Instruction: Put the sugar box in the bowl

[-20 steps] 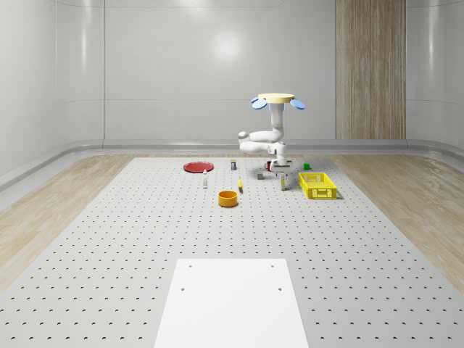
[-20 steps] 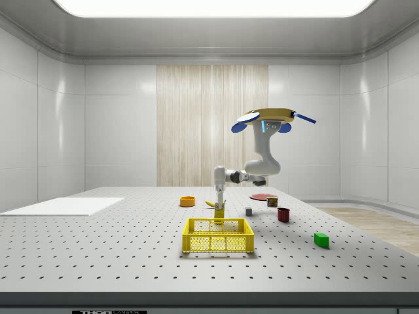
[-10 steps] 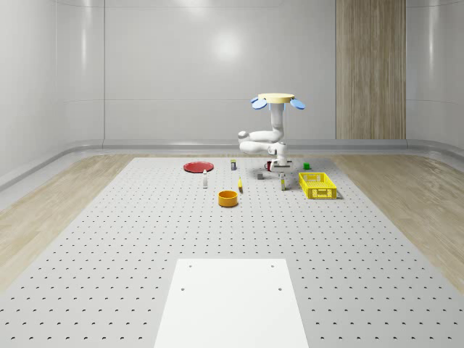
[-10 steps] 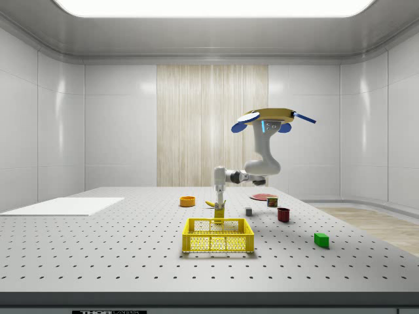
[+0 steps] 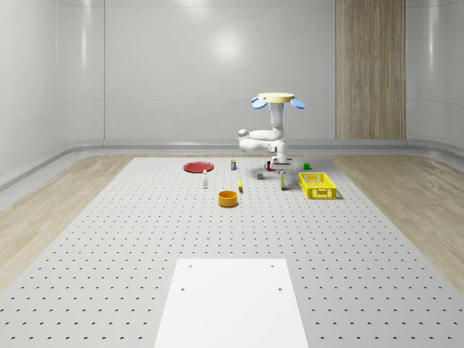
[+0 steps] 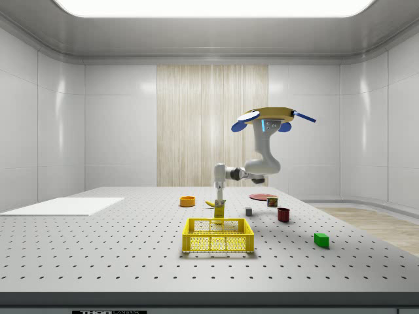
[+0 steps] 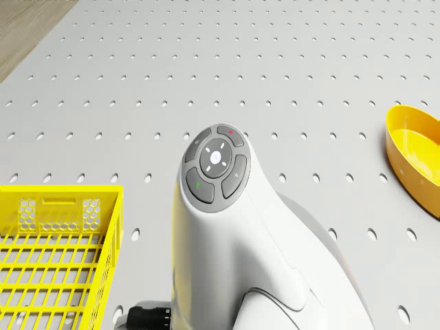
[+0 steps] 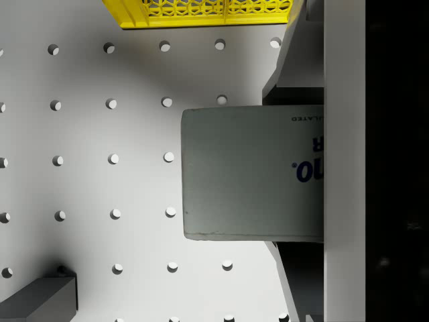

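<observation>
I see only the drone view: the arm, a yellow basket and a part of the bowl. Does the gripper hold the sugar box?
Observer: Yes. In the wrist view the gripper is closed on the sugar box, one finger on each side.
Operator: Where is the bowl from the box?
Observer: In the whole-scene view the bowl is toward the view's left of the box and nearer the camera. The basket is on the box's right.
Operator: And the drone?
Observer: In the side view the drone hovers high above the table, with the arm reaching down to the box.
</observation>
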`<state>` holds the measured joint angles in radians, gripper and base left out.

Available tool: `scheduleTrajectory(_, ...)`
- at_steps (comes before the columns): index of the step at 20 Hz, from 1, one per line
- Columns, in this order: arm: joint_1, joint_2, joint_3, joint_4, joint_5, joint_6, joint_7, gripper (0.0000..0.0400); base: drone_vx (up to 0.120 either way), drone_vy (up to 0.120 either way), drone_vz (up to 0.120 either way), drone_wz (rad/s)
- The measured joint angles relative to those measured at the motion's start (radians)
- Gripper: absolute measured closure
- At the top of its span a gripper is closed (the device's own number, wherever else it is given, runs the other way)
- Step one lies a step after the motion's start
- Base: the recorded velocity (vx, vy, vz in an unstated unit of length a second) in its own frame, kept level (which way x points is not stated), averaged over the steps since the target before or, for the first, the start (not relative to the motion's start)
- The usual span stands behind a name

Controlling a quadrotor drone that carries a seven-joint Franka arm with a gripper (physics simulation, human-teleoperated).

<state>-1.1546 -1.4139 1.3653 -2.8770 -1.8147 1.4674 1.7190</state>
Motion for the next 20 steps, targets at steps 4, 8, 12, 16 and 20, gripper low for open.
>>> scheduleTrajectory(4, -0.005, -0.007, 0.041, -0.004, 0.042, -0.005, 0.021, 0.0233, 0.100, -0.100, 0.120, 0.000)
scheduleTrajectory(8, -0.008, -0.017, 0.062, -0.005, 0.065, 0.000, 0.033, 0.0233, 0.120, -0.120, 0.120, 0.000)
scheduleTrajectory(12, -0.011, -0.029, 0.072, -0.005, 0.077, 0.008, 0.034, 0.0233, 0.120, -0.120, 0.120, 0.000)
scheduleTrajectory(16, -0.013, -0.040, 0.078, -0.005, 0.085, 0.017, 0.032, 0.0233, 0.120, -0.120, 0.120, 0.000)
scheduleTrajectory(20, -0.014, -0.050, 0.081, -0.005, 0.090, 0.026, 0.033, 0.0233, 0.120, -0.120, 0.110, 0.000)
